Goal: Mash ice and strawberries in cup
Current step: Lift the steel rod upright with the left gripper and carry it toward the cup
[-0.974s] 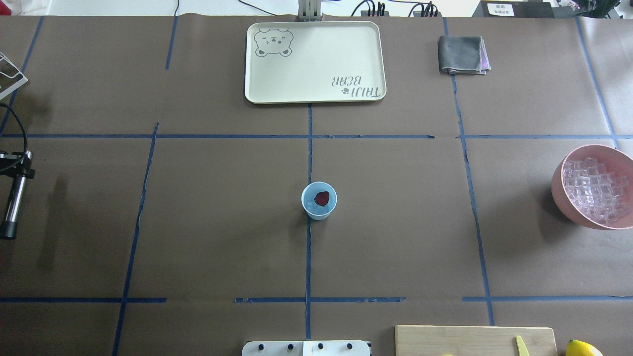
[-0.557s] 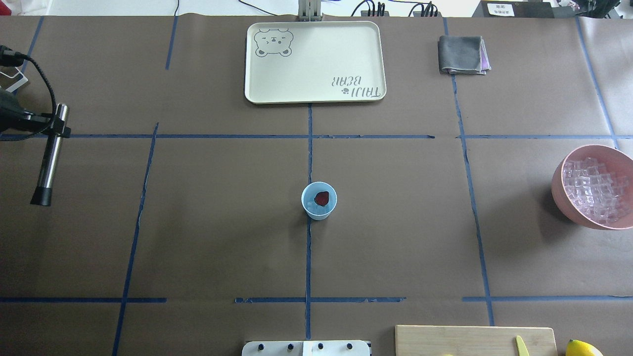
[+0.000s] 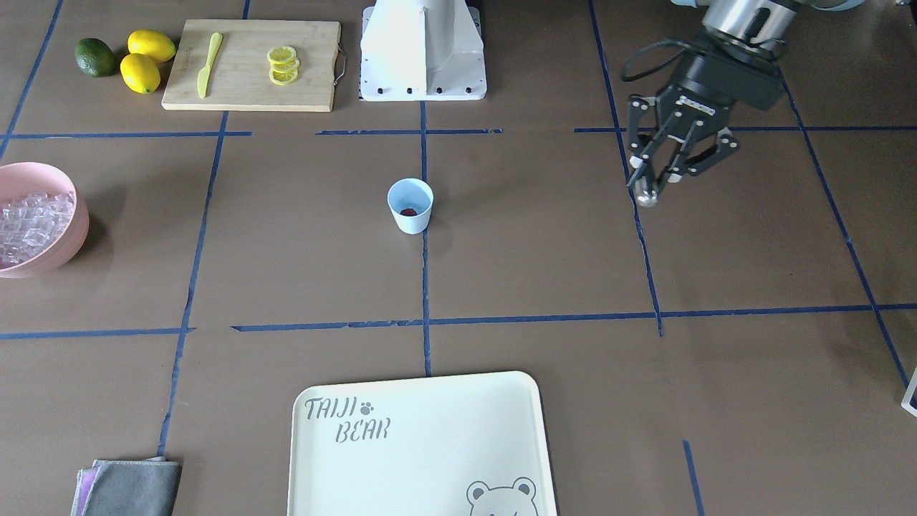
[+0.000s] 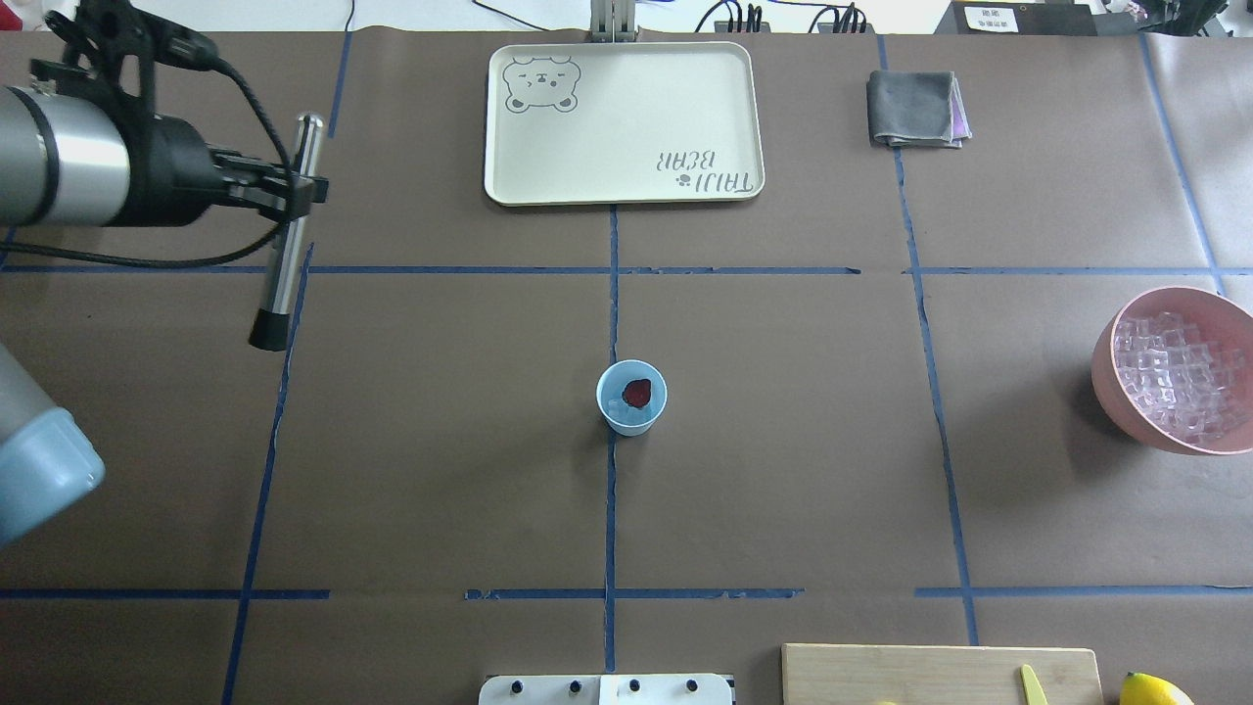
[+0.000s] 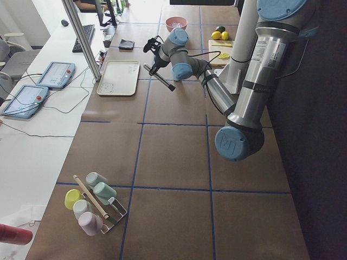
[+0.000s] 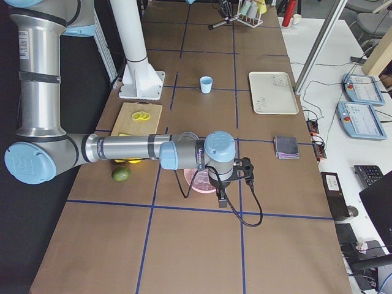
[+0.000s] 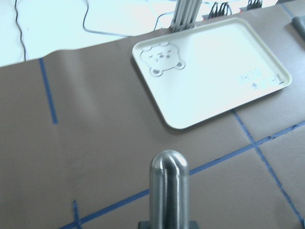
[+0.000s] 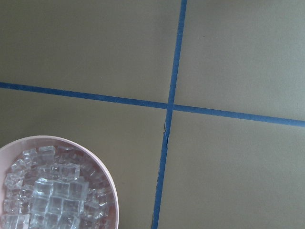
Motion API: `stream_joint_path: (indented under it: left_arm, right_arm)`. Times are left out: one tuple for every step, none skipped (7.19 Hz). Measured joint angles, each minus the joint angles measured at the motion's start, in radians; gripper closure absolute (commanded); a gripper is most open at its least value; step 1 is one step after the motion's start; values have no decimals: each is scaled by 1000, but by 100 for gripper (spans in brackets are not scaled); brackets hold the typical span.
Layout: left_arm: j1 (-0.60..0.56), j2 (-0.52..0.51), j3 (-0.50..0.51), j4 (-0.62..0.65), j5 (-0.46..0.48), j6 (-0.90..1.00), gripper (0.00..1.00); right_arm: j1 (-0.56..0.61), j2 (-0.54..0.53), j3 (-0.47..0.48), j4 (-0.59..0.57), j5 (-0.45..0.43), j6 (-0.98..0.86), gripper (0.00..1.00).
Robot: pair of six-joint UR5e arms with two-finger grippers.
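The pale blue cup [image 4: 631, 397] stands upright at the table's middle, also in the front view [image 3: 410, 206]. In it lie a red strawberry [image 4: 637, 393] and some ice [image 4: 617, 405]. More ice cubes fill the pink bowl [image 4: 1111, 377] at the right edge. My left gripper [image 4: 299, 186] is shut on a steel muddler [image 4: 279, 269] with a black tip, held above the table far to the cup's left and beyond it. My right gripper [image 6: 222, 195] hangs over the pink bowl; whether it is open or shut, I cannot tell.
A cream tray [image 4: 623, 122] lies at the far middle, a folded grey cloth [image 4: 915, 108] to its right. A cutting board [image 3: 251, 64] with lemon slices and a knife, lemons and an avocado [image 3: 95, 57] sit by the robot base.
My left arm has swung in from the left edge, carrying the muddler farther from the robot and to the right. The cup and bowl have not moved.
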Motion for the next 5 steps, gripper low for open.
stream_joint_path:
  left_arm:
    - [109, -40, -5, -26, 156, -20, 100]
    - [177, -58, 4, -88, 249, -50, 100]
    - [222, -66, 49, -226, 317, -73, 100]
    - [264, -80, 125, -412, 390, -88, 100]
    - [303, -96, 205, -579, 455, -98, 100]
  right_arm:
    - [0, 0, 4, -1, 0, 0, 1]
    - [0, 1, 5, -2, 0, 0, 1]
    - [0, 2, 5, -2, 0, 0, 1]
    - [0, 1, 6, -2, 0, 0, 1]
    - [0, 1, 6, -2, 0, 0, 1]
